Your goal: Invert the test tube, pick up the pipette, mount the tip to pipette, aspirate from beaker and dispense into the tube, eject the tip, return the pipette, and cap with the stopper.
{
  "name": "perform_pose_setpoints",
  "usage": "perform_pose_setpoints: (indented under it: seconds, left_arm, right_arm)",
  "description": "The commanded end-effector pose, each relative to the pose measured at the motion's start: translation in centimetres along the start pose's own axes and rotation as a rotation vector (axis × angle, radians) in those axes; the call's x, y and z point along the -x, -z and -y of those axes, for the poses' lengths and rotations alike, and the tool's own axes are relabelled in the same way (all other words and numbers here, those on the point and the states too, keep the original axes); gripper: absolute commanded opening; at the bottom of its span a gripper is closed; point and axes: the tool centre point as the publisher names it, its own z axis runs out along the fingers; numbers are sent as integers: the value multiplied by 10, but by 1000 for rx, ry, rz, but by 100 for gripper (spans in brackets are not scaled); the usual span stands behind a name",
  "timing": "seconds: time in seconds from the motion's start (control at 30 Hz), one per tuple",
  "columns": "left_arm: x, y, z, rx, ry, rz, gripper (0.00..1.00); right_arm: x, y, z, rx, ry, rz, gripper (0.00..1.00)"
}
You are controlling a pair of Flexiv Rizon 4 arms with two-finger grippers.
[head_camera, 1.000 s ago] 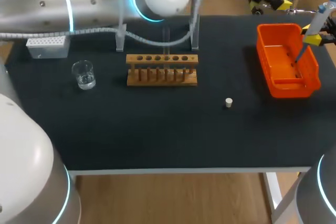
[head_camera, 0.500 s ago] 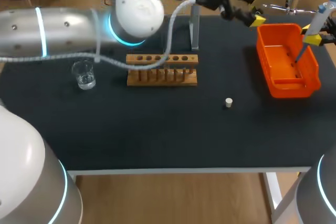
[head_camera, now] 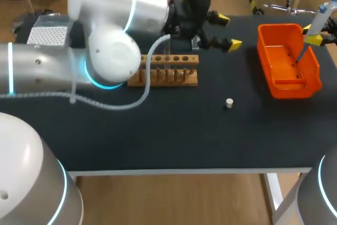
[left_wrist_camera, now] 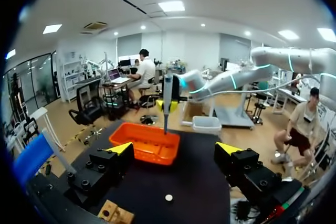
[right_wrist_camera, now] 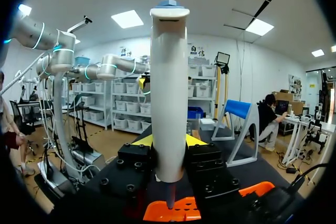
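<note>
My right gripper is shut on the white pipette, holding it upright at the table's far right. Its thin tip points down into the orange bin. In the right wrist view the pipette stands between the fingers of my right gripper, above the bin. My left gripper hangs open and empty above the right end of the wooden tube rack. In the left wrist view, the bin, pipette and small white stopper lie ahead of my left gripper.
The stopper lies alone on the black table, right of the middle. A white tip box sits at the far left. My left arm covers the rack's left part and the ground left of it. A corner of the rack shows under my left gripper.
My left arm has swung from the far right edge back toward the rack, its gripper moving left and nearer. It now hides the beaker. The right arm and pipette have not moved.
</note>
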Motion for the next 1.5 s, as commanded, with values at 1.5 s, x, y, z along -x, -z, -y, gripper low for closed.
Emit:
perform_pose_setpoints:
  seconds: [1.5]
  left_arm:
    - [5,78,-89,-274,11,92,100]
  right_arm:
    - [0,1,-1,-3,-1,-1,0]
